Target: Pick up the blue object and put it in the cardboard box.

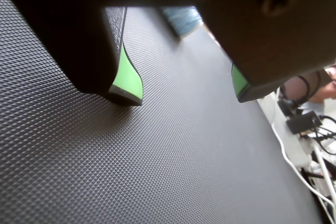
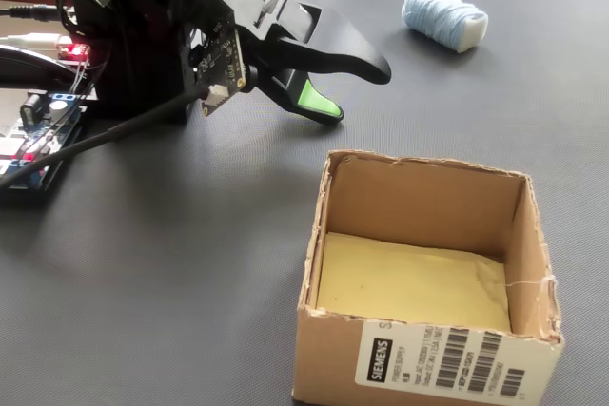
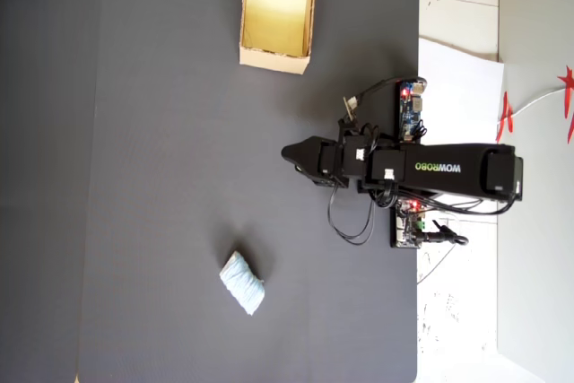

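The blue object (image 3: 242, 282), a pale ribbed oblong lump, lies on its side at the overhead view's lower centre. The cardboard box (image 3: 275, 58), tan, open-topped and empty, stands upright at top centre, well apart.

A big dark grey bumpy mat (image 3: 179, 132) covers the table. White floor (image 3: 466, 33) on the right in overhead view, w/ bright daylight.

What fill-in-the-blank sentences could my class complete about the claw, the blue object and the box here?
1. The claw is ____, holding nothing.
2. The cardboard box contains ____.
3. The blue object lies on the ____, apart from the claw.
4. The pads inside the claw are coloured ____.

Missing words: open; nothing; mat; green
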